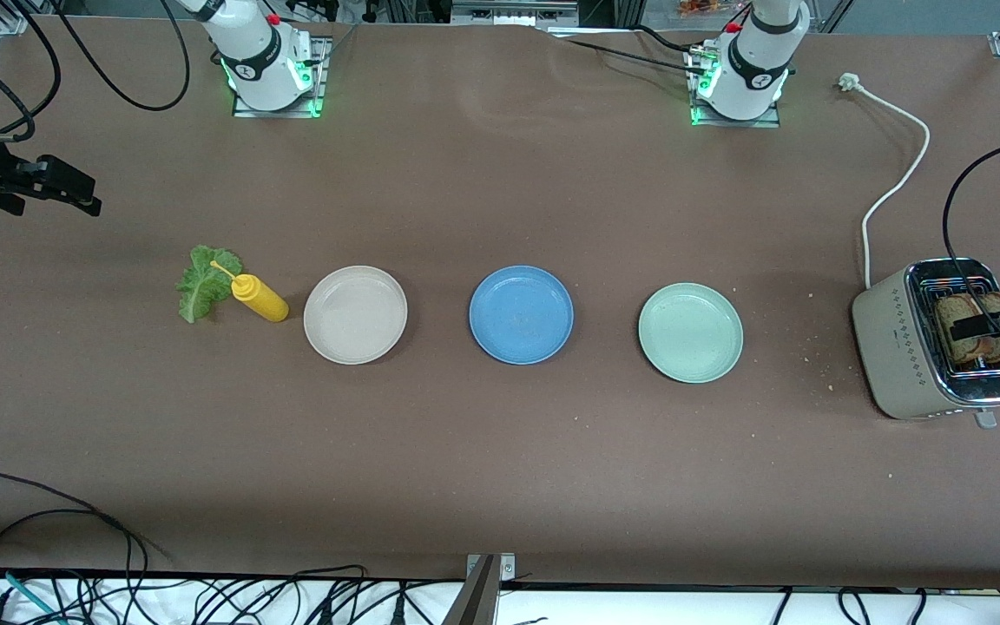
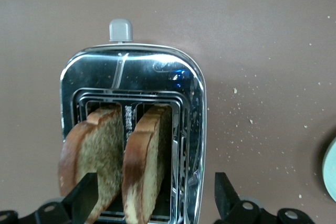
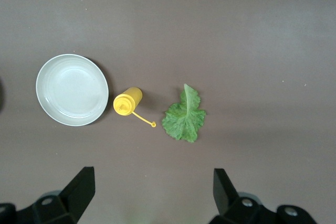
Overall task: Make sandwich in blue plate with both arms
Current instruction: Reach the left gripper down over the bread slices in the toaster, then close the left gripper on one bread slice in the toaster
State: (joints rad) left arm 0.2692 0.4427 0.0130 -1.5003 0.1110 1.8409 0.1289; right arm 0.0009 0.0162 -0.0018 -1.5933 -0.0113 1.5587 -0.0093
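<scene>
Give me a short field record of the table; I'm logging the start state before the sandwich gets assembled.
bread: two slices standing in the toaster, at the left arm's end of the table
left claw: open, over the toaster, fingers astride the slices
right claw: open, waiting above the table near the lettuce leaf
blue plate: bare, between the beige plate and the pale green plate
yellow bottle: lying beside the lettuce leaf
sandwich: not yet begun

A yellow squeeze bottle [image 1: 260,298] lies beside the beige plate [image 1: 355,314]; a pale green plate [image 1: 690,332] sits near the toaster [image 1: 899,343].
</scene>
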